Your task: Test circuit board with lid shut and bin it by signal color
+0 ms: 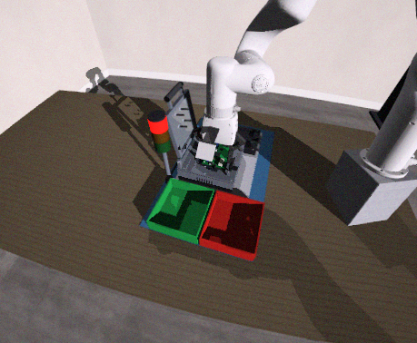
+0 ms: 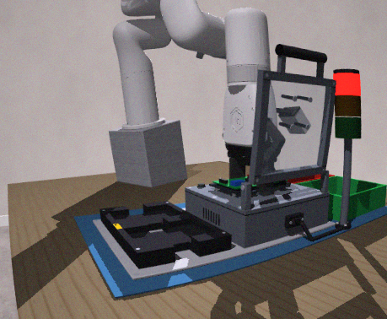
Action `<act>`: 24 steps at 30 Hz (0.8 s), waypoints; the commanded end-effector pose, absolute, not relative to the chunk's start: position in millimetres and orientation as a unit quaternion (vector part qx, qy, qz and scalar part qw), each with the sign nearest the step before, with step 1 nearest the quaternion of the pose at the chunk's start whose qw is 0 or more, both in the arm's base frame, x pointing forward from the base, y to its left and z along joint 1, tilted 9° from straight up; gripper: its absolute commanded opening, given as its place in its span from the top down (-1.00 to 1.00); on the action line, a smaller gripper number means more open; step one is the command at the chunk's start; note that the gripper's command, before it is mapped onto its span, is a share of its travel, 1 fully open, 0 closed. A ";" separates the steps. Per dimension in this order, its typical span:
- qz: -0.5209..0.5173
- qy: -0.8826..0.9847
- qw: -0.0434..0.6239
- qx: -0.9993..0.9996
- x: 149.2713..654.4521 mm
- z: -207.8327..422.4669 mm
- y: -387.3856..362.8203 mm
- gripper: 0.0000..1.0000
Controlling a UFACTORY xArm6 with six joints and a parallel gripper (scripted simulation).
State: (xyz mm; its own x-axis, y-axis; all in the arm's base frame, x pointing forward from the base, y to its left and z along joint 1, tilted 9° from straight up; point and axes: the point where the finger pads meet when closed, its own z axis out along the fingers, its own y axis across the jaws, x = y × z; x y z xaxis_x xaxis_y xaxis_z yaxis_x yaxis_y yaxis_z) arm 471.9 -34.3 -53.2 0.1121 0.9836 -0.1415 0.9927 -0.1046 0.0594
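Note:
The green circuit board lies on the tester's plate; it also shows in the exterior view. My gripper reaches straight down onto it, fingers set against the board's edges; in the exterior view the gripper is partly hidden behind the lid. The lid stands open, nearly upright, with its black handle on top. The signal tower beside the tester shows red at its top segment. The black tray has both pockets empty.
The green bin and red bin stand side by side on the blue mat in front of the tester. The robot's grey base block is to the right. The tower's pole stands next to the green bin.

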 end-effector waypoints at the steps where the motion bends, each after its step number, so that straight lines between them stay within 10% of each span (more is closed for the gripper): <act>1: -0.032 0.665 0.071 0.742 473.3 -51.9 -34.2 -0.58; 24: -0.032 0.665 0.071 0.742 473.2 -49.4 -33.8 -0.58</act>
